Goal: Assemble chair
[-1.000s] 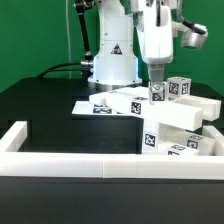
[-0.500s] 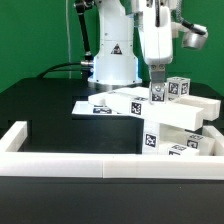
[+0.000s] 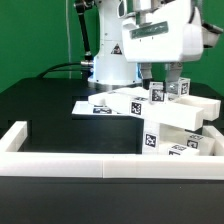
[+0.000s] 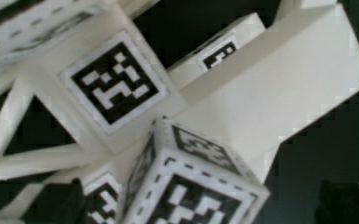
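Note:
The chair parts lie joined in a chunky white pile at the exterior view's right, with tags on several faces. A small upright tagged post sticks up from the pile. My gripper hangs just above that post, open, one finger on each side and nothing held. In the wrist view the tagged post sits close under my gripper. A tagged block and a white slab lie beyond it.
The marker board lies flat behind the pile, in front of the arm's white base. A long white border rail runs along the table's front, with a short upright end at the exterior view's left.
My gripper was shut on the upright post and has let it go, its fingers now spread apart. The hand has turned and shows its broad face. The parts have not moved.

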